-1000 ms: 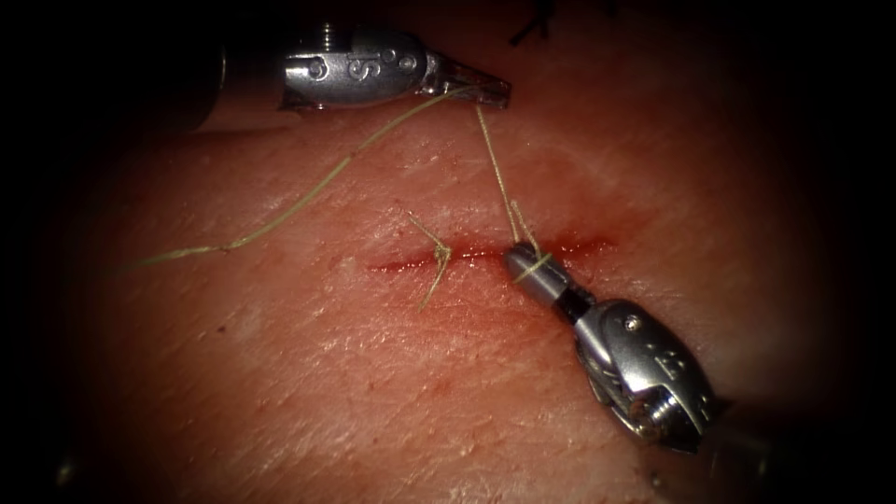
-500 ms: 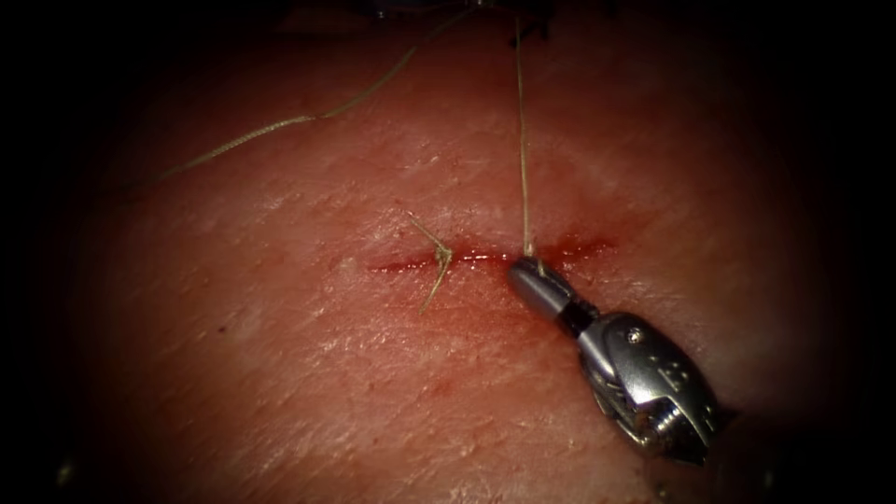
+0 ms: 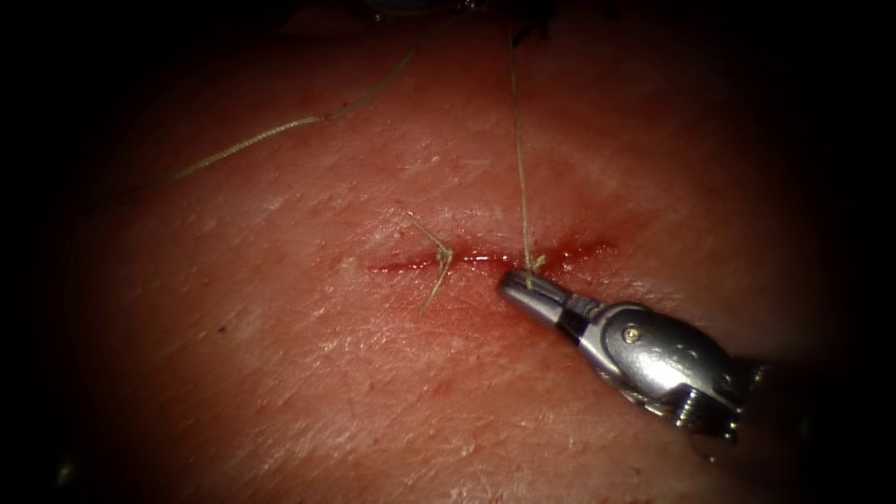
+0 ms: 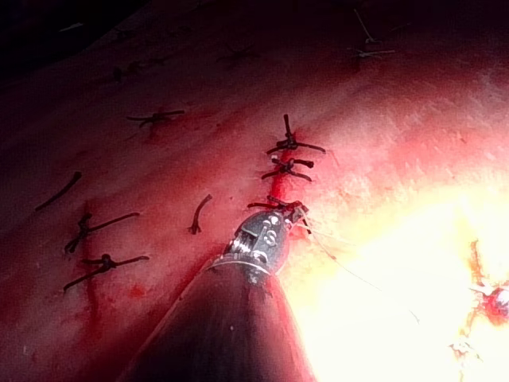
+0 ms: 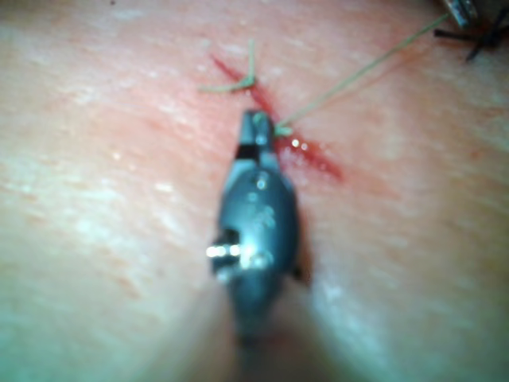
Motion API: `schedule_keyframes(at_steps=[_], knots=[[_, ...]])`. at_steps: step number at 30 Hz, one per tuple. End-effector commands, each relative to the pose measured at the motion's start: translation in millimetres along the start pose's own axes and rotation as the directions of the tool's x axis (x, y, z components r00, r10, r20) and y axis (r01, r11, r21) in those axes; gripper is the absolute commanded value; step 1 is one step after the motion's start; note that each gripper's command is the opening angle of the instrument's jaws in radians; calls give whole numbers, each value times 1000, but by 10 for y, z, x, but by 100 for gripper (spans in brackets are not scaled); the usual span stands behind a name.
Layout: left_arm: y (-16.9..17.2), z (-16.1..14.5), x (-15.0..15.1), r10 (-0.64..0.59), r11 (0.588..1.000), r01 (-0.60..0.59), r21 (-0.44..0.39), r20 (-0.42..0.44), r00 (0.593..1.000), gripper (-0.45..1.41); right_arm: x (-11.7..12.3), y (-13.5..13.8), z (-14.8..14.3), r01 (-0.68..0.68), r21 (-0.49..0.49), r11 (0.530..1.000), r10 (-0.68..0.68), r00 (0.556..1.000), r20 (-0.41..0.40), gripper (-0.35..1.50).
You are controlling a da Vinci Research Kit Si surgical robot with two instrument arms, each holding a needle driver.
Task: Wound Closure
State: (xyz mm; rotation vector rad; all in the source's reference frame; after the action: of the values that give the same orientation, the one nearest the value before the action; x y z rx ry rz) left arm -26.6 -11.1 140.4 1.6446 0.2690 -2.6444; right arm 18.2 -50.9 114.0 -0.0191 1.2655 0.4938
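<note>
My right tool (image 3: pixel 516 281) lies just below the cut (image 3: pixel 476 258), right of its middle, its jaws shut on the thread's short end beside a small knot (image 3: pixel 533 263). From that knot the thread (image 3: pixel 519 149) runs straight and taut up to the picture's upper edge. In the left wrist view, my left tool (image 4: pixel 293 212) has its jaws shut on the thread (image 4: pixel 342 263), close to a row of dark stitches (image 4: pixel 288 165). The right wrist view shows the right tool (image 5: pixel 256 123) at the cut (image 5: pixel 306 151), with thread (image 5: pixel 358 73) leading away to the left tool (image 5: pixel 461 9).
A finished stitch with two cut ends (image 3: pixel 439 258) sits on the cut left of the right tool. The long free thread (image 3: pixel 271 131) trails over the tissue (image 3: pixel 280 373) at upper left. Red fluid (image 3: pixel 579 250) lines the cut. Several older dark stitches (image 4: pixel 99 263) mark the tissue.
The left tool has pulled the thread upward past the endoscope view's upper edge, drawing it taut. The loop around the right jaws has slid off toward the cut. The right tool has tipped flatter.
</note>
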Motion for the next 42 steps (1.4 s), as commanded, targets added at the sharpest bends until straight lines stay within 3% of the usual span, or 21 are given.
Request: schedule_keyframes(at_steps=[1, 3, 6, 10, 13, 15, 16, 19, 26, 36, 38, 41, 42], knots=[[-9, 5, -2, -3, 1000, 3, 2, 0, 1000, -45, -4, 0, 10, 56, 14, 998, -56, 998, 0, -35], [-12, 5, -3, -3, 1000, 3, 2, 0, 1000, -45, -4, -2, 13, 141, 42, 989, -141, 990, 1, -35], [-15, 5, -5, -3, 1000, 3, 3, 1, 1000, -45, -1, -4, 15, 337, 98, 936, -339, 941, -5, -35], [-16, 5, -7, -1, 1000, 1, 4, 2, 1000, -45, 7, -11, 14, 618, 154, 771, -620, 784, -43, -35], [-14, 6, -8, 0, 1000, 0, 3, 5, 1000, -45, 16, -13, 13, 729, 189, 658, -729, 680, -82, -35], [-13, 7, -9, -5, 1000, 5, 2, 9, 1000, -45, 21, -12, 14, 751, 210, 626, -754, 652, -83, -35], [-12, 7, -9, -4, 1000, 4, 3, 9, 1000, -45, 22, -11, 14, 778, 215, 590, -781, 617, -93, -35], [-10, 8, -10, -3, 1000, 3, 2, 12, 1000, -45, 23, -5, 17, 800, 246, 547, -808, 582, -94, -35], [-13, 7, -11, -8, 1000, 8, -1, 14, 1000, -45, 19, 5, 18, 818, 271, 507, -829, 549, -106, -35], [-17, 6, -12, -9, 1000, 9, -3, 12, 1000, -45, 12, -1, 18, 822, 288, 491, -834, 539, -117, -35], [-16, 6, -12, -9, 1000, 9, -3, 13, 1000, -45, 11, -1, 19, 808, 298, 508, -824, 557, -106, -35], [-10, 7, -9, -10, 1000, 10, -4, 15, 1000, -45, 15, 4, 17, 745, 312, 590, -774, 632, -44, -35], [-5, 6, -5, -13, 1000, 13, -6, 14, 1000, -45, 20, 7, 10, 644, 325, 692, -691, 721, 41, 42]])
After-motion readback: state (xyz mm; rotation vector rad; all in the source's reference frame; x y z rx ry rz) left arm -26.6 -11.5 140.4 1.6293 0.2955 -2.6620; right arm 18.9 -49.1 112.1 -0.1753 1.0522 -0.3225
